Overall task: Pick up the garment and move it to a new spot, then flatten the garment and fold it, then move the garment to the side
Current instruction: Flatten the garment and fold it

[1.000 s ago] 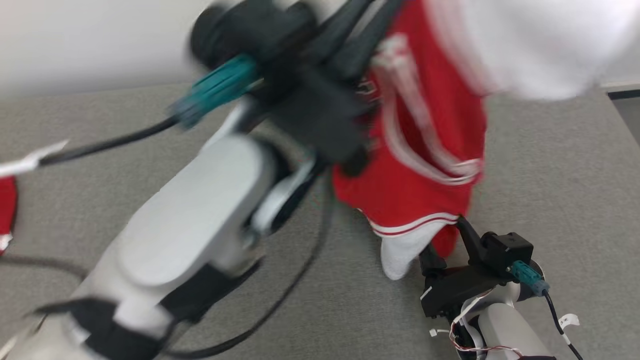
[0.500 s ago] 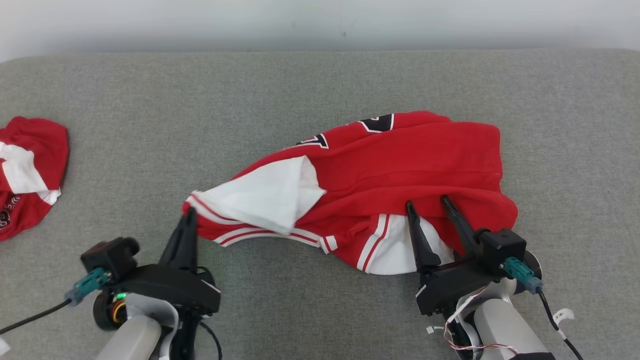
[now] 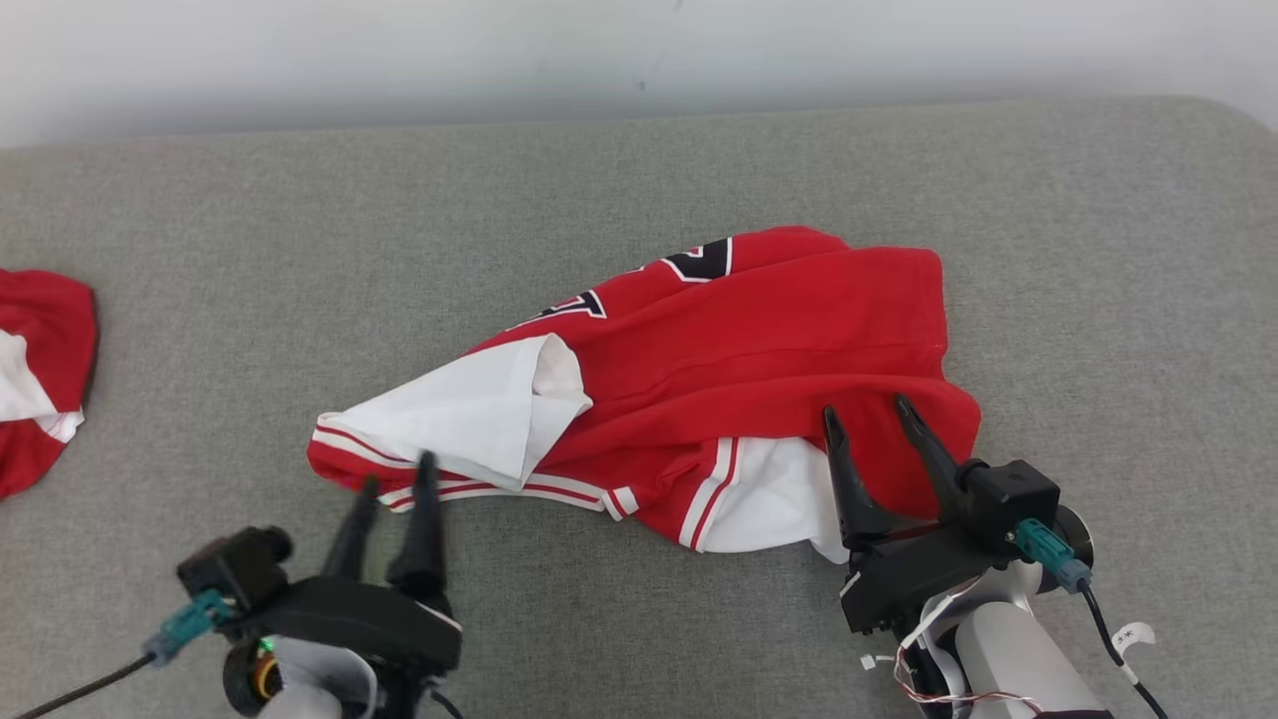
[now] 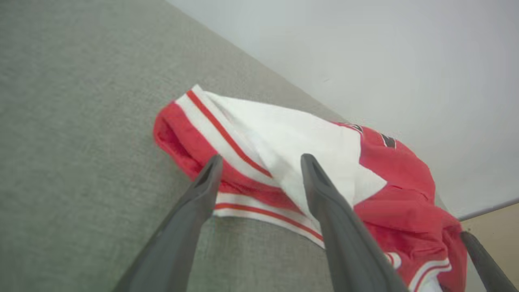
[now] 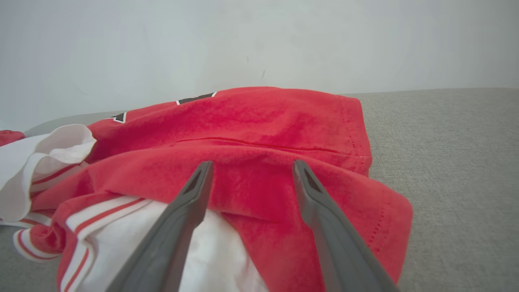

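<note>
A red garment [image 3: 759,350] with white panels and red-and-white striped trim lies crumpled on the grey table [image 3: 639,180]. Its white sleeve [image 3: 459,409] points left. My left gripper [image 3: 399,474] stands open at the striped left hem, its fingers [image 4: 324,194] above the trim [image 4: 227,134] with nothing between them. My right gripper [image 3: 867,419] is open over the garment's lower right fold [image 5: 259,190], its fingers [image 5: 312,194] resting above red cloth, nothing pinched.
A second red and white garment [image 3: 40,379] lies bunched at the table's left edge. A pale wall [image 3: 639,50] runs behind the table's far edge. Bare grey surface lies in front of and to the right of the garment.
One second ago the left arm held the garment up in the air; it now lies on the table. The left gripper has let go and opened. The camera view has shifted slightly.
</note>
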Robot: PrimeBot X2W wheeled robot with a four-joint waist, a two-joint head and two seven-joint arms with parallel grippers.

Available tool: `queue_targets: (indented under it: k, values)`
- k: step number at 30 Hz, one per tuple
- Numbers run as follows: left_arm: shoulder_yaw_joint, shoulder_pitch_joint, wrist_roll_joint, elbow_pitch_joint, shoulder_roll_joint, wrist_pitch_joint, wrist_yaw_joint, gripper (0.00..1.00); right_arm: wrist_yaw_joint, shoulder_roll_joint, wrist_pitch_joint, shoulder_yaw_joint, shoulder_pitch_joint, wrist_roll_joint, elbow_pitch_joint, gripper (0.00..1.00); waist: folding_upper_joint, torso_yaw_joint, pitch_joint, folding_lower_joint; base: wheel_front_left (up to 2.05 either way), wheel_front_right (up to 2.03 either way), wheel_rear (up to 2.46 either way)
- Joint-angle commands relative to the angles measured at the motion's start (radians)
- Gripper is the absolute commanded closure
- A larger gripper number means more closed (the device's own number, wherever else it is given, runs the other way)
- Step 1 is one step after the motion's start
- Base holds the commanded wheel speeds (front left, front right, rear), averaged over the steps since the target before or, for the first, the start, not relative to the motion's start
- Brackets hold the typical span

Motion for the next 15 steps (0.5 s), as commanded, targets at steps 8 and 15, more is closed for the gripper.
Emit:
queue_targets:
  k: [8,15]
  values:
    - [-0.097,0.056,0.029,-0.164,0.019,0.155,0.085,0.0,0.004,0.001,-0.001,0.0,0.018,0.013,-0.013,0.0,0.0,-0.009,-0.011,0.0,0.0,0.0,0.0]
    - [-0.164,-0.008,0.1,-0.14,0.032,0.23,0.154,0.0,0.004,0.001,-0.001,0.018,0.013,0.034,-0.017,0.0,0.0,-0.029,-0.011,0.0,0.0,0.0,0.0]
